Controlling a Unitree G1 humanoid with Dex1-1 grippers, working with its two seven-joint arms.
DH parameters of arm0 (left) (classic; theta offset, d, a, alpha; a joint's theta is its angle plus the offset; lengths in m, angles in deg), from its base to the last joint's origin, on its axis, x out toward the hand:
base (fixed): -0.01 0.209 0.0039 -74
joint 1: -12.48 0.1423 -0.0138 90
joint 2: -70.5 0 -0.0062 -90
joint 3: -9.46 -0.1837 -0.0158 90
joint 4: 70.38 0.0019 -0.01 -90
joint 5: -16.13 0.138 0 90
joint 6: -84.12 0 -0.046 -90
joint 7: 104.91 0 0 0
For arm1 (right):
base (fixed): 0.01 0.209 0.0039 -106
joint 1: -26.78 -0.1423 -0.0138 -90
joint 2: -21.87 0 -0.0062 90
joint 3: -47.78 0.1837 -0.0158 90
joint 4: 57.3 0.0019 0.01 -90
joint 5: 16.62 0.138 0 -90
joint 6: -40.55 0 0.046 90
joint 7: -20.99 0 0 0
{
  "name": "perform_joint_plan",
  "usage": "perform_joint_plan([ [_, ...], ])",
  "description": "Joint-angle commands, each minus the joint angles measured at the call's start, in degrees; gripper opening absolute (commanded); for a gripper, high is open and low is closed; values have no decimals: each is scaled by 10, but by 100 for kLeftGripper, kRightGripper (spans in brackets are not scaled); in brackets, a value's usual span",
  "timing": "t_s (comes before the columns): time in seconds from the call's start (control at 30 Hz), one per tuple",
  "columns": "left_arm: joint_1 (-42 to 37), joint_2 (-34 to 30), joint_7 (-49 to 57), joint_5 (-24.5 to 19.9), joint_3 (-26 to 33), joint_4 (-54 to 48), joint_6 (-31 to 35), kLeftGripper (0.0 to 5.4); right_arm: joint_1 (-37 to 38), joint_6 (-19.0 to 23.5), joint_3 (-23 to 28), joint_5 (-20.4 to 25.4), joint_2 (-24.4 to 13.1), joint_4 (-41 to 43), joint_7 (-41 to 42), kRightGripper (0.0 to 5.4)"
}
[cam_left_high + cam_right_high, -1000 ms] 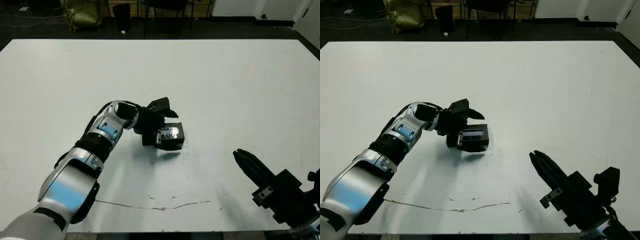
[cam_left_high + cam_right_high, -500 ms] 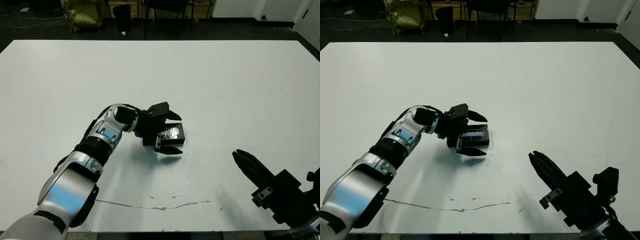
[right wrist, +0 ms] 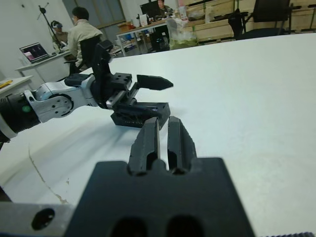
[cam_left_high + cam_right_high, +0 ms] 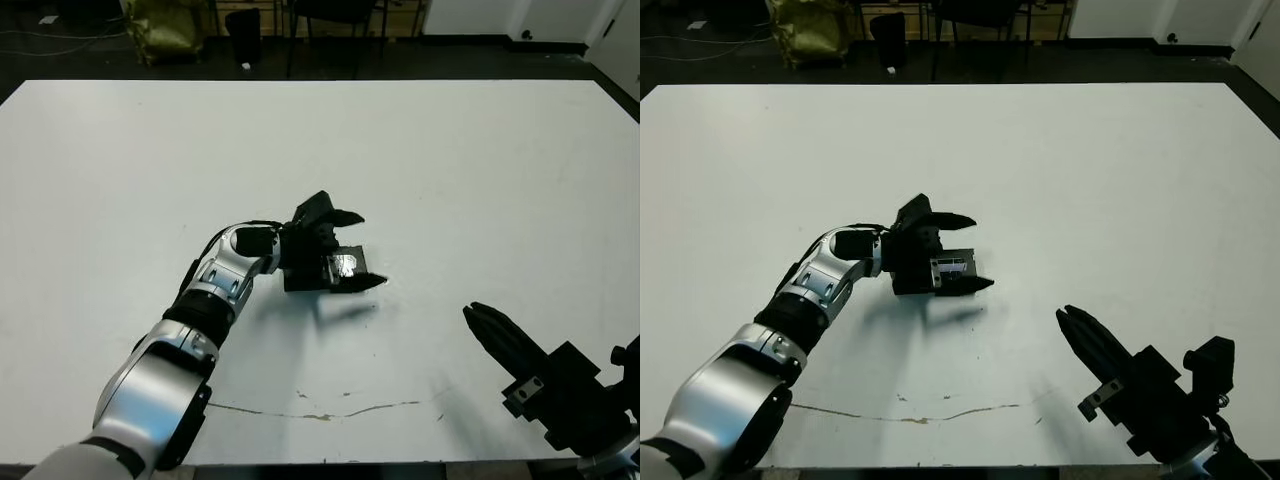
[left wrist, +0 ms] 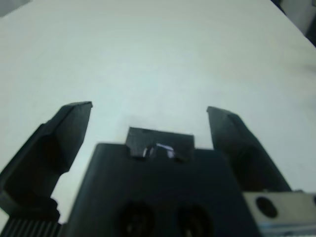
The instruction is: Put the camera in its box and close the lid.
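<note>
The left claw [image 4: 345, 248] was out over the middle of the white tabletop [image 4: 450, 160], its two black fingers [image 5: 64, 133] spread wide apart and holding nothing. One finger reached out above the far side of the box, the other past its near side, so the claw stood over the box rather than clamped on it. In the left wrist view the gap between the fingers showed bare tabletop, the claw's own black body and, just beyond it, the edge of the box with a silvery glint.

The box [image 3: 140, 114] rested flat on the tabletop, directly under the left claw. Seen from the side in the right wrist view, it was a low black slab with the claw raised a little above it. The lid [image 4: 343, 265] lay on top of the box, and its silvery strip caught the light between the two fingers in the head views. Whether the lid was seated fully down all round could not be told. The camera could not be seen anywhere.

The right claw [image 4: 487, 327] hung near the front right corner of the tabletop, well apart from the box, with its fingers [image 3: 148, 140] pressed together and empty, pointing towards the box.

Beyond the tabletop in the right wrist view, a person [image 3: 85, 30] sat in a chair with their back turned, near a desk with an open laptop [image 3: 32, 51].
</note>
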Motion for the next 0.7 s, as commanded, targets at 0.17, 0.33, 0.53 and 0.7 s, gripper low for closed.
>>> perform_joint_plan([
  [0.17,54,-29,-58,-111,42,-148,175,538,-5,2,-13,-13,5,-12,-3,0],
  [0.33,125,-31,36,-170,85,-290,293,538,-11,2,-19,-12,8,-19,-1,0],
  [0.53,248,12,285,-121,108,-500,283,452,-22,-1,-23,-10,12,-28,3,0],
  [0.7,306,11,374,-83,98,-591,250,328,-37,1,-26,-8,26,-27,-18,0],
])
